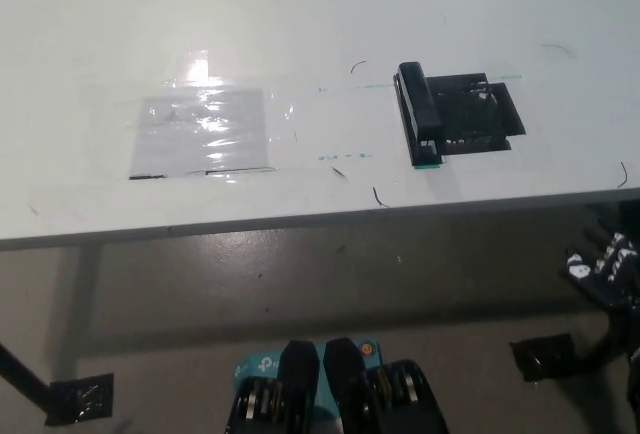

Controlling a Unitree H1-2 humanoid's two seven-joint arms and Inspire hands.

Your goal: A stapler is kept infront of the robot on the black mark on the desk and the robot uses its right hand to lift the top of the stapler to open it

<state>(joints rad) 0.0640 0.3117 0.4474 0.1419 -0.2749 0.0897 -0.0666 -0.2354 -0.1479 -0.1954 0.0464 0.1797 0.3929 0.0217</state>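
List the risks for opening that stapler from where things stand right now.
1. The black right hand sits low at the right edge, below the white desk; rising, it may clip the desk's front edge.
2. The closed black stapler lies near that edge, unsecured; lifting its top could drag or tip it.
3. Black stapler against black mark: poor contrast for aiming.

The left hand is out of view.

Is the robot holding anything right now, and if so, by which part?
Nothing is held. The stapler lies untouched on the black mark on the desk; the right robot hand is below the desk edge, well clear. The left robot hand is out of view.
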